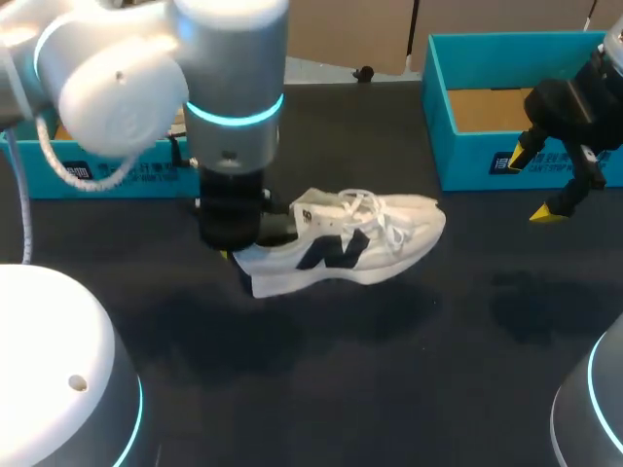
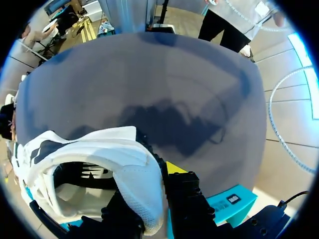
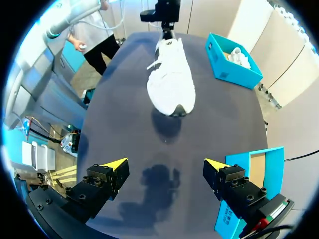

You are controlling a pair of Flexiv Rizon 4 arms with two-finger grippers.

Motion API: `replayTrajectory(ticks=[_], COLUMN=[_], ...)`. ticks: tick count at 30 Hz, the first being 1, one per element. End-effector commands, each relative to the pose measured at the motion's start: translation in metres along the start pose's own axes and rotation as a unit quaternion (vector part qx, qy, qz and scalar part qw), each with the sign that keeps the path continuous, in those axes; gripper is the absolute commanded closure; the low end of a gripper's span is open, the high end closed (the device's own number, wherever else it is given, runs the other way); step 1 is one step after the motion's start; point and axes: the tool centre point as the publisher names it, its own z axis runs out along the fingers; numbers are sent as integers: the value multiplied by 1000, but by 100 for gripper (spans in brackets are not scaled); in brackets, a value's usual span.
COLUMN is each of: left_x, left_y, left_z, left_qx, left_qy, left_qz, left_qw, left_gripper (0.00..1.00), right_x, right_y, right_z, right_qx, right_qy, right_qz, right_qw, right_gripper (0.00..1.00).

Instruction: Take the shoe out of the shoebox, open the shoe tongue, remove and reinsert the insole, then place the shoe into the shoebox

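Observation:
A white shoe (image 1: 360, 243) with a dark side logo hangs a little above the dark table, toe pointing right, and its shadow falls on the cloth below. My left gripper (image 1: 237, 251) is shut on the heel. In the left wrist view the heel collar (image 2: 134, 179) sits between the black fingers (image 2: 184, 194) and the shoe's inside is open to view. My right gripper (image 1: 533, 187) hovers open and empty in front of the blue shoebox (image 1: 467, 161). From the right wrist view the shoe (image 3: 172, 79) lies far ahead of the right gripper (image 3: 165, 164).
A second blue box (image 1: 97, 170) stands at the back left behind my left arm; in the right wrist view this box (image 3: 219, 69) holds something white. The shoebox (image 3: 249, 174) is close beside my right finger.

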Motion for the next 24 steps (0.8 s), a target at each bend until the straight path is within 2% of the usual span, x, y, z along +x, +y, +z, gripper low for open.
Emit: replayTrajectory(ticks=[1,15,24], left_x=[-6,-22,-29], left_y=[-6,-6,1], left_z=[23,78,101], left_qx=[-6,4,11], left_qy=[1,34,69], left_qz=[3,11,15], left_qw=[1000,999,997], left_gripper=[100,100,100], right_x=[-1,-1,-1], right_y=[0,0,0], right_z=[0,0,0], right_qx=[1,1,1], right_qy=[1,1,1], right_qz=[0,0,0], right_qw=[1000,1000,1000], right_gripper=[0,0,0])
